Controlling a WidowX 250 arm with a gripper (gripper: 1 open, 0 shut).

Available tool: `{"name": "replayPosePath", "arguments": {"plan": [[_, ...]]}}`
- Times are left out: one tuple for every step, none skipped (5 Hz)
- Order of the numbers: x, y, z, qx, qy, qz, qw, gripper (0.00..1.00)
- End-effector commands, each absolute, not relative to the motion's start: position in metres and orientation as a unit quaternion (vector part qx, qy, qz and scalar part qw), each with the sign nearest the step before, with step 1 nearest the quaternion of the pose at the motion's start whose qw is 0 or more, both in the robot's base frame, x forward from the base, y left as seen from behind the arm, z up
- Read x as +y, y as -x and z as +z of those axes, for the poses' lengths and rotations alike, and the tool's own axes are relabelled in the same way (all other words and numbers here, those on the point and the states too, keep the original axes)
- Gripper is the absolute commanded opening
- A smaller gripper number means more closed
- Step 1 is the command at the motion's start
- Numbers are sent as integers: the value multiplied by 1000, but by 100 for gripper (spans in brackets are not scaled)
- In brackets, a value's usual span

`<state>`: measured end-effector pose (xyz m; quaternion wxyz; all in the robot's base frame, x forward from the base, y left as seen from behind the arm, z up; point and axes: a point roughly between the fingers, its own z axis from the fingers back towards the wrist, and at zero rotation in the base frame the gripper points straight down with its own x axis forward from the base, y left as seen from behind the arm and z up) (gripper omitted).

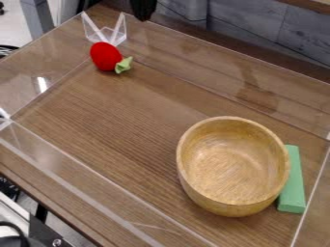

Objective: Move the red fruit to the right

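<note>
The red fruit (103,54) is small and round with a green leafy cap pointing right. It lies on the wooden table (142,125) at the far left, and nothing is touching it. Only a dark piece of my gripper (142,8) shows at the top edge, above and to the right of the fruit and apart from it. Two pale streaks stand just above the fruit; I cannot tell whether they are fingers or reflections. How the jaws stand does not show.
A large wooden bowl (233,164) sits at the near right with a flat green block (292,179) along its right side. Clear low walls (52,164) run around the table's edges.
</note>
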<state>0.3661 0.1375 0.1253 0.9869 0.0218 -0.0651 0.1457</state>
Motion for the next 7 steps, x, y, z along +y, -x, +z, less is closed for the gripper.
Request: {"name": "replayPosePath", "arguments": {"plan": [[155, -367, 134, -91, -37, 159, 982, 100], [171, -368, 120, -83, -45, 173, 980, 100], [181, -372, 110, -75, -52, 179, 980, 100], [188, -373, 100, -65, -60, 182, 979, 100], [194, -373, 89, -55, -68, 184, 979, 100], [202, -374, 71, -43, -76, 206, 975, 100], [207, -373, 53, -32, -82, 225, 970, 100]]}}
